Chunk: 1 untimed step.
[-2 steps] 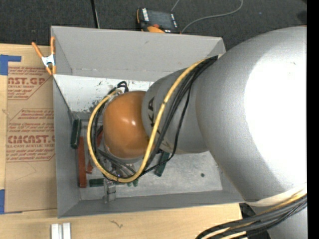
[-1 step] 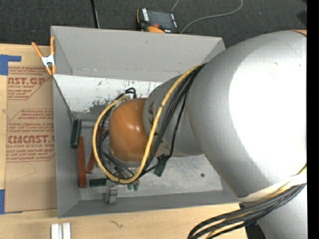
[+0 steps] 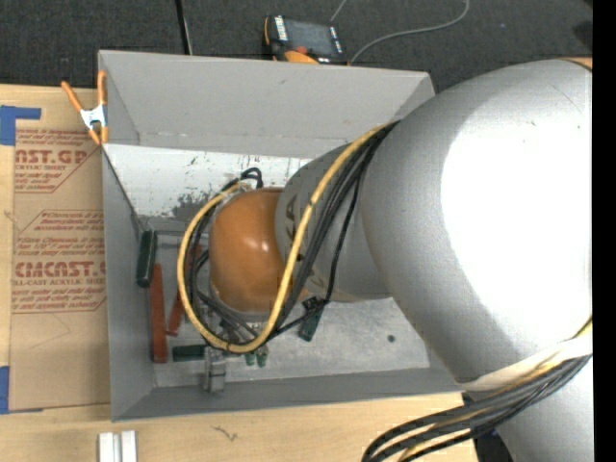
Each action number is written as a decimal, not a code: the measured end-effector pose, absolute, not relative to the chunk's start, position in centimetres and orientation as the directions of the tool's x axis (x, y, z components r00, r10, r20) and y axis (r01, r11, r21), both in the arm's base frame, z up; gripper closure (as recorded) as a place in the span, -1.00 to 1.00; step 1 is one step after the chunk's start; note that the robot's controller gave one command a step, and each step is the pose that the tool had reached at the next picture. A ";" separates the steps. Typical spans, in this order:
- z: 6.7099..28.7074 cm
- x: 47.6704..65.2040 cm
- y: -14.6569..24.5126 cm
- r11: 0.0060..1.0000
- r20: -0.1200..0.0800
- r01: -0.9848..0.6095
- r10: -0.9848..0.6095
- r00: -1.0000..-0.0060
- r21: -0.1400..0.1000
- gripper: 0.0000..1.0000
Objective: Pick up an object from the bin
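Orange-red stick [image 3: 157,316] lies along the bin [image 3: 120,335] wall at view-left, long axis running near-to-far, w/ a dark green bar [image 3: 146,256] just beyond it and a small dark green piece [image 3: 188,352] by its near end. The gripper [image 3: 223,346] sits under the wrist's orange cover [image 3: 241,253], so these nearest things lie just to view-left of it. Open or shut: can't tell, and nothing seen held.

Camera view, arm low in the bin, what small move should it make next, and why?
Probably a slight shift toward the bin's left wall. The orange wrist cover sits just right of the loose things: a dark green stick, an orange-red stick and a small dark piece lie along that wall. What lies under the cover is hidden, so this is a guess.
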<state>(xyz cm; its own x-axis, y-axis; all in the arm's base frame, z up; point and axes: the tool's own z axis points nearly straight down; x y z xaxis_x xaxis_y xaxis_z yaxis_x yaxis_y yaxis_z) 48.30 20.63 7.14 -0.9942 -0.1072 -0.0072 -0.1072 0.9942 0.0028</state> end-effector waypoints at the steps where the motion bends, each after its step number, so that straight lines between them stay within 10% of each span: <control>1: 7.1 48.1 20.6 0.994 0.000 -0.108 -0.108 -0.994 0.002 1.00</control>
<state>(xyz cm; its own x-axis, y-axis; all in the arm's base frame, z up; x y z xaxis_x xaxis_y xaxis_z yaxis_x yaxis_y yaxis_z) 48.12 20.61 7.08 -0.9941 -0.1082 -0.0004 -0.1082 0.9941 0.0016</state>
